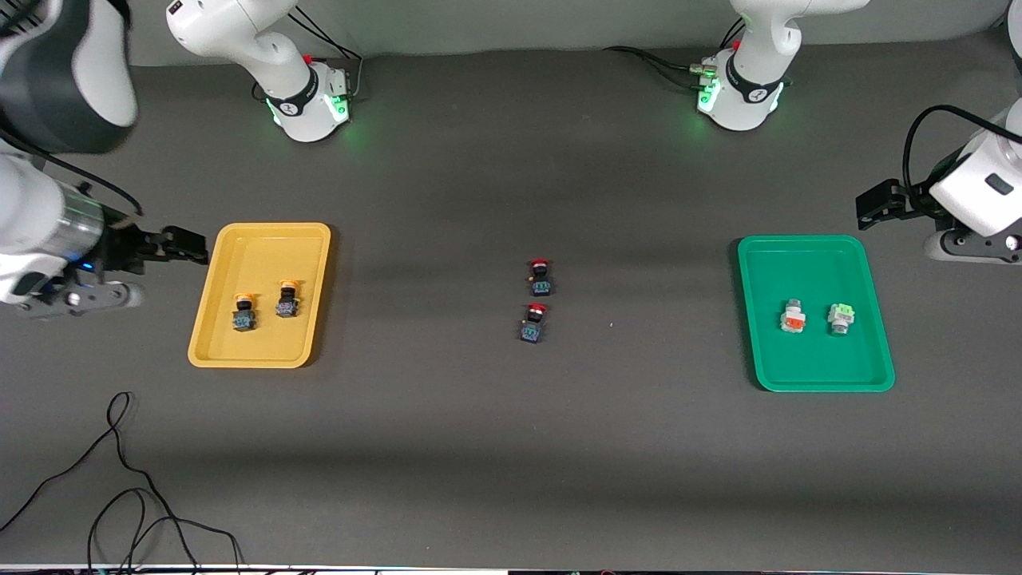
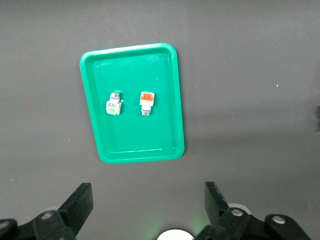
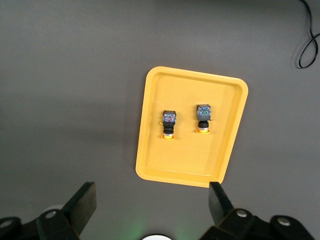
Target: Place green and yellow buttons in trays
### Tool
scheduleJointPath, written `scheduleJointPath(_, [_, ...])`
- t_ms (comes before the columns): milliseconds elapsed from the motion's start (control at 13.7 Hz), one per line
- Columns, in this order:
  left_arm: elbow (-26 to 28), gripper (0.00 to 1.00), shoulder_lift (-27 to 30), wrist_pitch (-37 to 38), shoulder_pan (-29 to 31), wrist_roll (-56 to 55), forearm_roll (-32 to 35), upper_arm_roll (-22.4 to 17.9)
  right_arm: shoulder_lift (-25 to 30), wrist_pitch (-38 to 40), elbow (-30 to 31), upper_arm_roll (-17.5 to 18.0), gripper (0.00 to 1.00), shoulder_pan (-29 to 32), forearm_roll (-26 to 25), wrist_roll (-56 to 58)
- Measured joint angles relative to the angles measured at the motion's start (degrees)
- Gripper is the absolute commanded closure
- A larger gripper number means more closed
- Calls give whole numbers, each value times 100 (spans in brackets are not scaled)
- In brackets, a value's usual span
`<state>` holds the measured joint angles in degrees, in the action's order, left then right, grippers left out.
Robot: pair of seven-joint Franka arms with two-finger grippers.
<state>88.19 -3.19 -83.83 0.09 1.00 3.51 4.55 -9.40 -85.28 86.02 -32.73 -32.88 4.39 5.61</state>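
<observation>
The yellow tray (image 1: 209,319) holds 2 yellow buttons (image 1: 244,311). The green tray (image 1: 878,319) holds the green button (image 1: 840,318) beside what looks like an orange-faced one (image 1: 793,318). The left gripper (image 2: 147,207) waits and the right gripper (image 3: 152,207) moves, both with fingers apart.

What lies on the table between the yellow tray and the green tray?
In the front view, two red-capped buttons lie between the yellow tray and the green tray, on bare table.

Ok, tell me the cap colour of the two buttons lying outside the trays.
Red caps, clearest in the front view.
</observation>
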Motion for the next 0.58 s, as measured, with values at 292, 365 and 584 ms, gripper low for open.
scheduleJointPath(292, [-149, 0, -132, 96, 9, 0, 0, -16, 392, -53, 180, 1796, 0, 1918, -273, -9])
scheduleJointPath(365, [-162, 0, -144, 97, 9, 0, 0, -21, 508, -133, 322, 2227, 0, 2377, -304, -12])
scheduleJointPath(584, [-170, 0, -149, 97, 10, 0, 3, -27, 806, -259, 682, 3112, 0, 3368, -329, -23])
